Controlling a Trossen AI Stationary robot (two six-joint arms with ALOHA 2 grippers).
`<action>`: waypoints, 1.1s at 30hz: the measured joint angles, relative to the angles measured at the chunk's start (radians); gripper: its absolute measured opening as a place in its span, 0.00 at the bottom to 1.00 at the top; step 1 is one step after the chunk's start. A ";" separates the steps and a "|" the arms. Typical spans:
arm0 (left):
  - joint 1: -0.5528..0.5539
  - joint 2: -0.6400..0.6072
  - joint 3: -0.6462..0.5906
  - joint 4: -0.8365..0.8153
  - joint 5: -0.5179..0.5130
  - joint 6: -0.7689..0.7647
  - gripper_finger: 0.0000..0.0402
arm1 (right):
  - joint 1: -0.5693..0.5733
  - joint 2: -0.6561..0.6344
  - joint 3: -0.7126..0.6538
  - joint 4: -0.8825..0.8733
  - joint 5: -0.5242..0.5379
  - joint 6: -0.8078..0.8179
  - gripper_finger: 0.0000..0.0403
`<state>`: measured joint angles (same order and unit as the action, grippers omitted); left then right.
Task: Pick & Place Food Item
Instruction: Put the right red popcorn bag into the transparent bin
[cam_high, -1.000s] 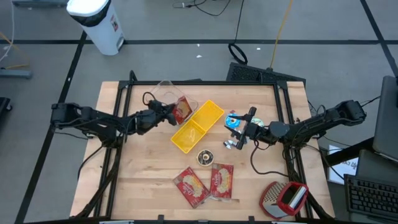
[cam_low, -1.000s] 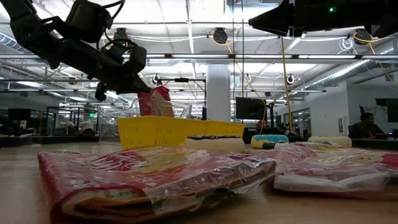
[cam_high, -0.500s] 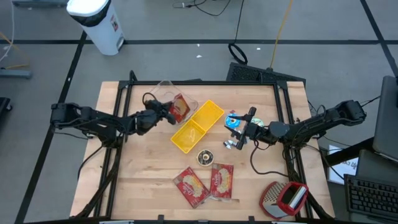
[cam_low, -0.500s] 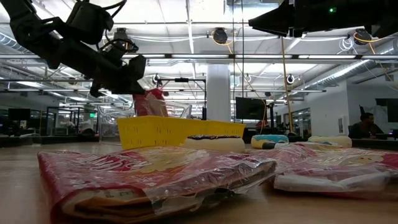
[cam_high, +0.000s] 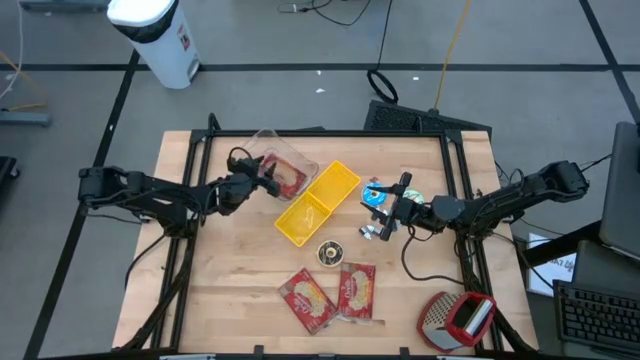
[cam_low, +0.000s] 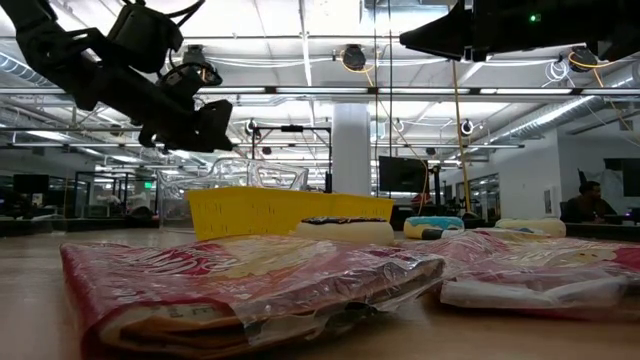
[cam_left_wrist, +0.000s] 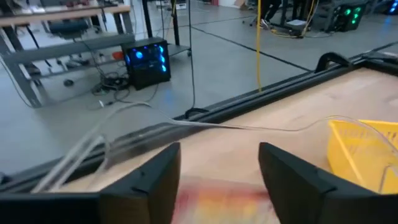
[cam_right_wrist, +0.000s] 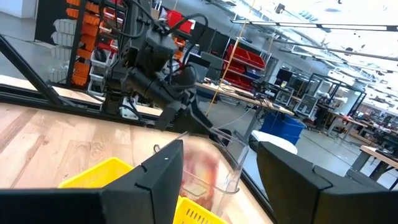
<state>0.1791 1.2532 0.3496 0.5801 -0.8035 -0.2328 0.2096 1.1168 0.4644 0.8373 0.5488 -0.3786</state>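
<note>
A red food packet (cam_high: 291, 180) lies inside a clear plastic container (cam_high: 283, 150) at the far middle of the table, next to a yellow tray (cam_high: 318, 203). My left gripper (cam_high: 267, 183) stands open at the container's left side, its fingers apart above the packet (cam_left_wrist: 217, 202) and nothing between them. My right gripper (cam_high: 386, 212) waits open on the right of the yellow tray, above the table. It faces the container (cam_right_wrist: 217, 168) and holds nothing.
Two more red packets (cam_high: 310, 298) (cam_high: 357, 290) lie near the front edge, with a small round item (cam_high: 328, 252) just beyond them. Blue-wrapped items (cam_high: 378, 194) sit by my right gripper. A red and white object (cam_high: 455, 318) lies at the front right corner.
My left gripper has rolled its wrist over the clear container and opened, letting go of the red packet. The packet, held up above the container's rim a second ago, has dropped into the container.
</note>
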 joint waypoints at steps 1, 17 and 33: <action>0.000 -0.007 0.000 -0.005 -0.011 0.016 0.58 | 0.000 0.000 0.000 -0.002 0.000 0.000 0.48; -0.132 -0.195 0.000 -0.002 0.213 -0.044 0.68 | 0.047 0.000 0.016 -0.067 -0.118 0.078 0.49; -0.237 -0.193 0.000 -0.063 0.262 -0.141 0.68 | 0.130 0.015 0.221 -1.116 -0.525 1.147 0.47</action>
<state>-0.0575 1.0599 0.3496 0.5175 -0.5419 -0.3739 0.3397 1.1318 0.6854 -0.2787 0.0240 0.7689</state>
